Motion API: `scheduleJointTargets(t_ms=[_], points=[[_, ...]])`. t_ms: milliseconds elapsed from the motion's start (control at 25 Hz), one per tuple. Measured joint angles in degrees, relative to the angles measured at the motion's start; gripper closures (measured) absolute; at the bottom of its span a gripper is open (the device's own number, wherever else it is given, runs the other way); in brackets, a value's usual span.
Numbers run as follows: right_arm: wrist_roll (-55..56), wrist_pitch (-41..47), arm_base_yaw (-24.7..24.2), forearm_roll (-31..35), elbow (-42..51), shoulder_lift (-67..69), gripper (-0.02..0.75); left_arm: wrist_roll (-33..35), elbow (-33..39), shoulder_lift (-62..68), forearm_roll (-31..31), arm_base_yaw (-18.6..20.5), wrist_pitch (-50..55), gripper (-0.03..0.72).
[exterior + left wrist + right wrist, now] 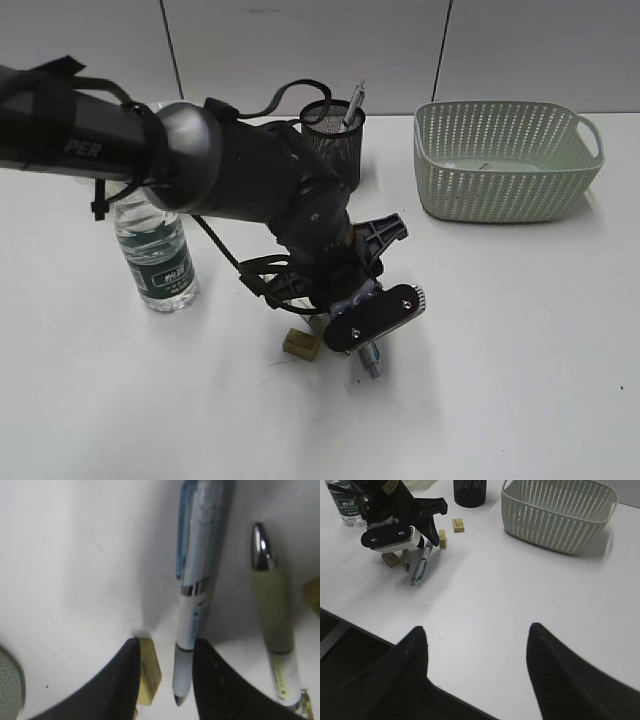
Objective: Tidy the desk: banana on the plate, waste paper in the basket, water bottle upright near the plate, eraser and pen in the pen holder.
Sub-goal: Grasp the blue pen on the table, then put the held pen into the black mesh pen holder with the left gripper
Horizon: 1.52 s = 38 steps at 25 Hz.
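Outside, the left arm (pixel 250 180) hides the desk (pixel 520 360) between the upright water bottle (pixel 155 255) and the pen holder (pixel 335 135); the basket (pixel 508 160) stands well apart. Close up, the left gripper (pixel 165 680) straddles a blue-clipped pen (pixel 192 595), fingers apart, an eraser (pixel 149 670) beside one finger and a second pen (pixel 272 615) alongside. From the right wrist, the right gripper (pixel 477 652) hangs open, empty, over bare desk.

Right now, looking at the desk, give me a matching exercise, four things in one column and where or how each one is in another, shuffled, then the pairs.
Things:
1. water bottle
2. pen holder
3. basket
4. blue pen

Places or states:
A. lying flat between the left gripper's fingers
B. far right of the desk, pale green
C. standing upright at the left
D. black mesh, at the back, a pen inside

Pairs: 1-C, 2-D, 3-B, 4-A
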Motion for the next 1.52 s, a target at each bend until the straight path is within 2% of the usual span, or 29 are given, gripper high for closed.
scheduleJointTargets(t_ms=[320,400,520,880,1000,1280,1400,1520], points=[[0.0,0.0,0.0,0.0,0.0,0.0,0.245,1.8,0.0,1.5,-0.2,-0.8,-0.7,0.432],[0.0,0.0,0.0,0.0,0.0,0.0,0.245,1.9,0.0,1.7,-0.2,-0.8,-1.9,0.482],[0.0,0.0,0.0,0.0,0.0,0.0,0.245,1.9,0.0,1.8,-0.7,-0.7,-2.2,0.612],[0.0,0.0,0.0,0.0,0.0,0.0,0.245,1.6,0.0,1.6,-2.5,-0.7,-2.8,0.616],[0.0,0.0,0.0,0.0,0.0,0.0,0.245,1.1,0.0,0.4,-5.0,-0.8,-2.6,0.616],[0.0,0.0,0.0,0.0,0.0,0.0,0.245,0.8,0.0,-8.9,-18.1,-0.7,-2.7,0.616],[0.0,0.0,0.0,0.0,0.0,0.0,0.245,0.8,0.0,-13.5,-27.6,0.5,-3.7,0.617],[0.0,0.0,0.0,0.0,0.0,0.0,0.245,0.8,0.0,-17.3,-39.0,3.5,-7.2,0.617]])
